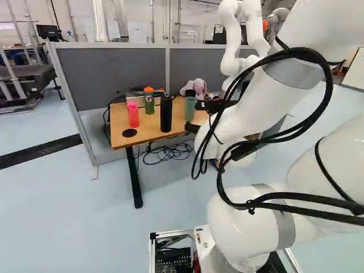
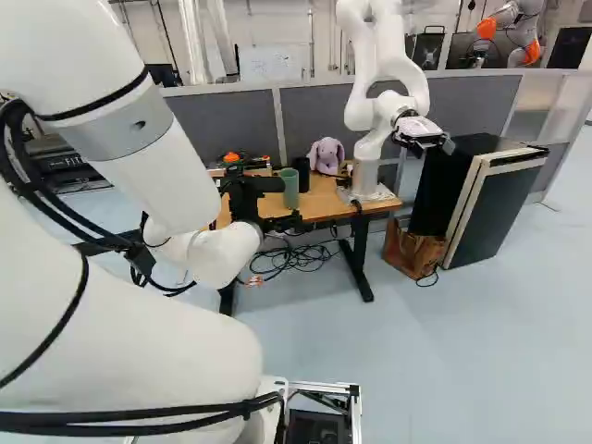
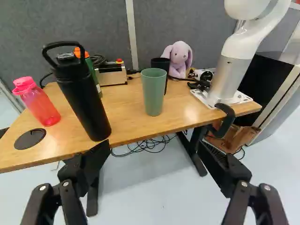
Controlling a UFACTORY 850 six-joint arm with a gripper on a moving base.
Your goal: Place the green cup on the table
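Note:
In the right base view my gripper is at the table's near edge, close to the green cup. The wrist view shows the gripper open, its two fingers wide apart and nothing between them. Straight ahead of that gap, the green cup stands upright on the wooden table, a little back from its near edge. In the left base view the cup shows beside the black finger shapes, clear of the bottle.
A tall black bottle stands left of the cup, near the table's edge, with a pink bottle beyond it. Behind the cup are a black cup and a plush rabbit. Another robot is mounted on the table's right end.

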